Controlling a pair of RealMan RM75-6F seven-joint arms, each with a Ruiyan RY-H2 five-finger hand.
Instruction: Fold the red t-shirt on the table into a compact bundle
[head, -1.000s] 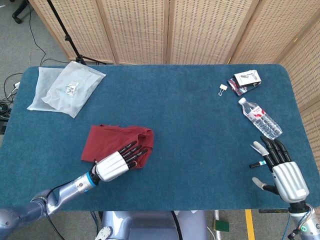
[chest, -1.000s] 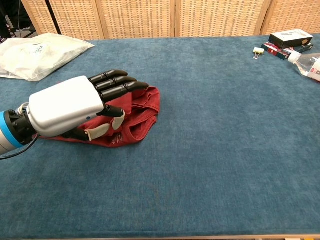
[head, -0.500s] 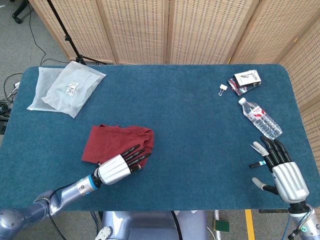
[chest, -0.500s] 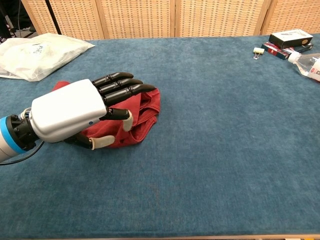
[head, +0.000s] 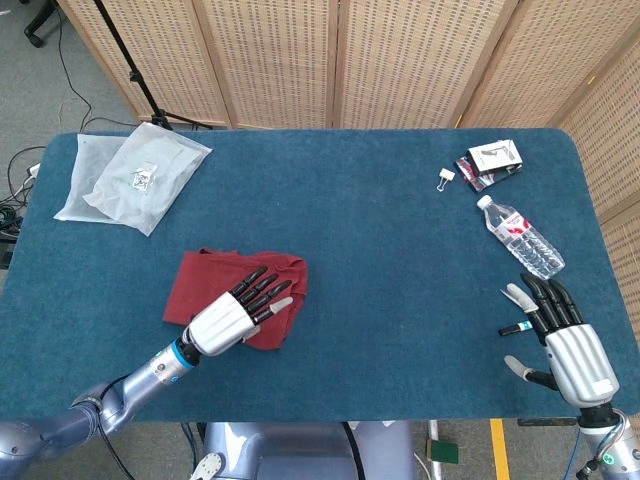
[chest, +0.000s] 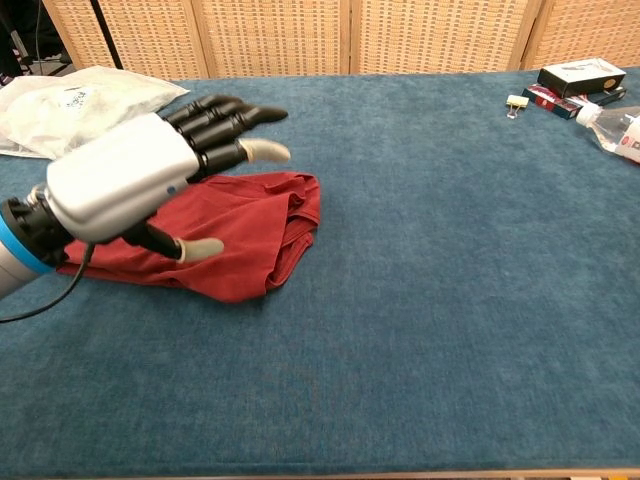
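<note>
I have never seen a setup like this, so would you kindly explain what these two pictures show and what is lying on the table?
A two-armed robot with human-like hands works at a blue table. One picture looks down from its head, the other forward from its chest. The left hand hovers open above a folded red t-shirt, holding nothing. The right hand hovers open near the table's right edge, seen only from the head. Also on the table: plastic bags, a water bottle, a binder clip and small boxes.
</note>
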